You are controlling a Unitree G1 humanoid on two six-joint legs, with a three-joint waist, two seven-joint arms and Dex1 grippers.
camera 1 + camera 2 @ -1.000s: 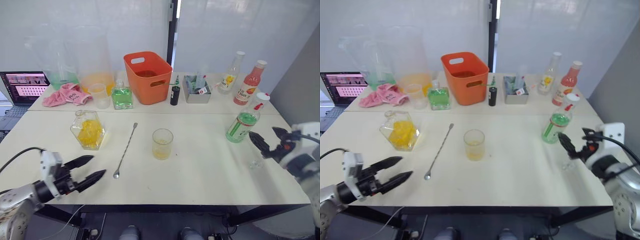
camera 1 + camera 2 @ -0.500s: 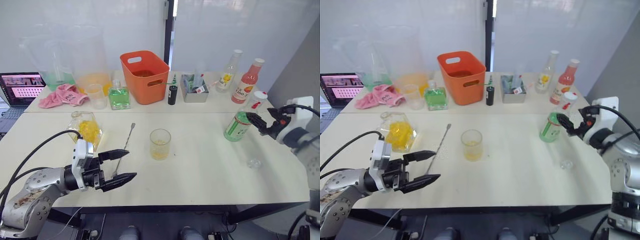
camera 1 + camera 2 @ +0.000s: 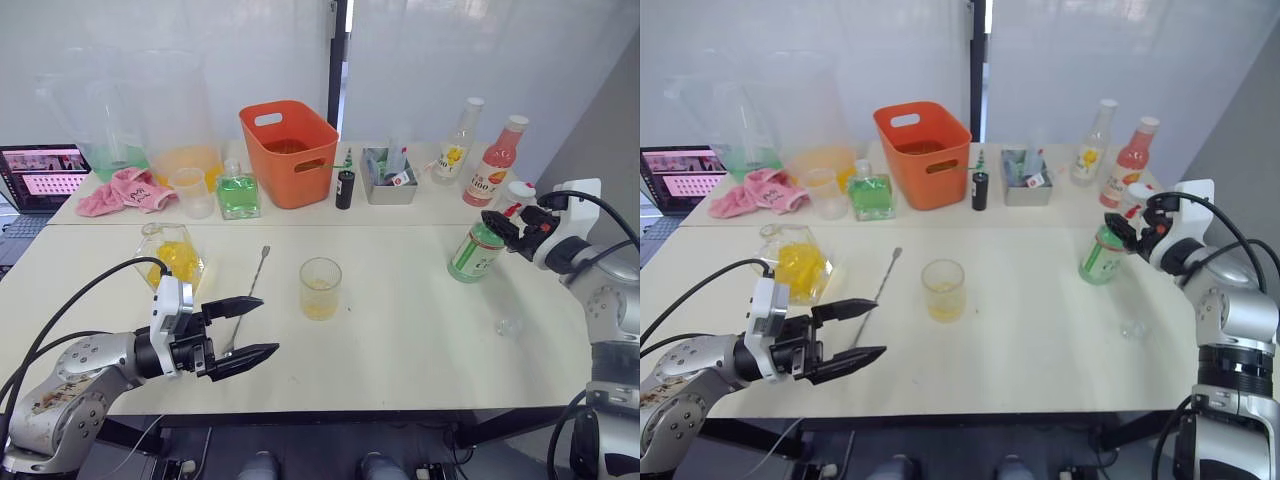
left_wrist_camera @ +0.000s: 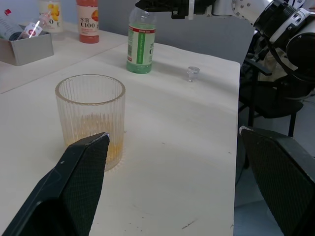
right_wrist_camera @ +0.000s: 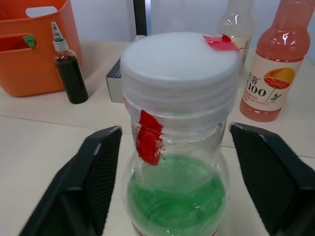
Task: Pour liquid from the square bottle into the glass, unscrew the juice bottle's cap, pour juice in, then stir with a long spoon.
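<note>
Here we are seeing the worktop [image 3: 420,350] lying open along its near edge. The orange bin [image 3: 291,152] is crowding the far edge. The juice bottle [image 3: 478,247] is standing near the right edge, cap [image 5: 178,60] on, between the right end effector [image 3: 503,226]'s spread fingers. The glass [image 3: 320,288] is standing mid-worktop, and the left end effector [image 3: 244,327], spread, is hovering over the long spoon [image 3: 251,298].

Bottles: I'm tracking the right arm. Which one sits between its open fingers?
The juice bottle, green liquid, white cap; the right gripper brackets its neck. The others stand behind.
</note>
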